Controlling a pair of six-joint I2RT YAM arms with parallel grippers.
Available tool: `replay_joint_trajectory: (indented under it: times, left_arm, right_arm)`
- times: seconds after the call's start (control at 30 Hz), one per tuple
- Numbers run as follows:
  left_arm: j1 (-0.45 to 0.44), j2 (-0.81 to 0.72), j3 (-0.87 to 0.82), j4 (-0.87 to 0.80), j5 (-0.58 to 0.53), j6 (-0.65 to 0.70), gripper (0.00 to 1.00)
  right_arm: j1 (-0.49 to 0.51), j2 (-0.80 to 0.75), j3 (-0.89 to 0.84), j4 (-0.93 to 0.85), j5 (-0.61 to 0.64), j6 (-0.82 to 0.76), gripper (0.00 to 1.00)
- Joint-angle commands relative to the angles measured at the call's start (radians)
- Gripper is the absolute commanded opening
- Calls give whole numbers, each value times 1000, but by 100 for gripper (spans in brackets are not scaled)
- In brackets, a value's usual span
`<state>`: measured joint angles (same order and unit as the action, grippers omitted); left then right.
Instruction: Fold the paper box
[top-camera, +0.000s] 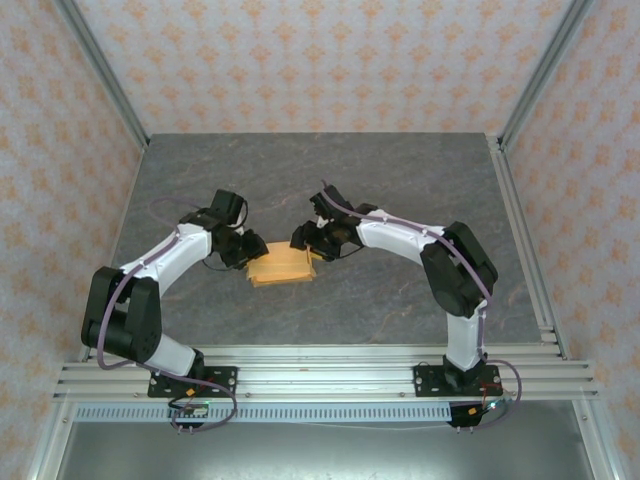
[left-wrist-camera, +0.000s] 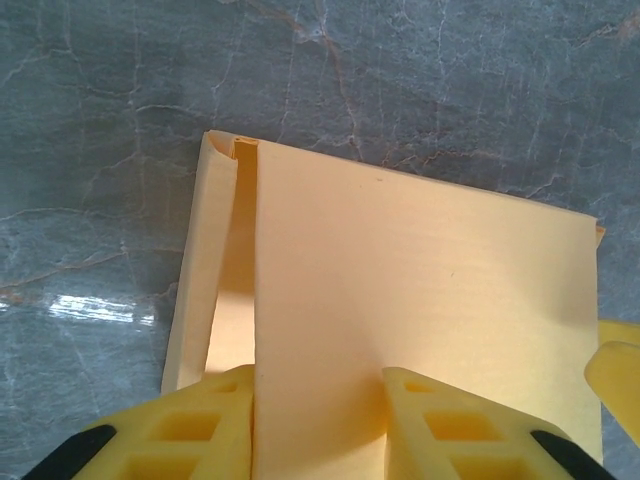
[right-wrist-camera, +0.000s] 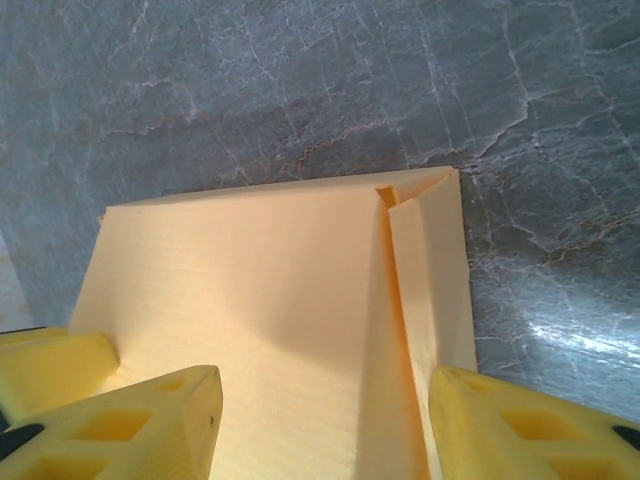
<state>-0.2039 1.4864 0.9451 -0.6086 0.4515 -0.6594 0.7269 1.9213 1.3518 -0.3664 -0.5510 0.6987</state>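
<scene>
Straddling the thin tan-orange kraft-card paper box (top-camera: 282, 267) with left gripper (left-wrist-camera: 318, 385) and right gripper (right-wrist-camera: 325, 390), jaws part-open, clamping nothing evident; seemingly flattening end flaps (left-wrist-camera: 212, 280); next needing pinching them flat.

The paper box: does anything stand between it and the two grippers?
Nothing visible does. The left gripper is at the left end of the paper box and the right gripper is at its right end. Each has its jaws apart over the card.
</scene>
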Motion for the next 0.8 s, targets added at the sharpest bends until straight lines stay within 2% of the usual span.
replay_joint_trajectory:
  times: [0.0,0.13,0.27,0.43,0.67,0.77]
  left_arm:
    - [-11,-9,-23,-82,-151,44,33]
    - [-20,-27,-24,-103,-212,58,34]
    - [-29,-29,-16,-118,-237,62,37]
    - [-32,-51,6,-152,-265,71,48]
    - [-32,-124,57,-257,-395,104,63]
    - [-32,-163,34,-263,-432,98,66]
  right_arm:
    - [15,-32,5,-73,67,-65,58]
    - [44,-31,14,-145,144,-129,63]
    - [82,-18,35,-191,191,-175,71]
    - [94,-8,23,-190,223,-175,72]
    - [94,-12,20,-187,243,-171,72]
    - [94,-13,17,-185,250,-171,72]
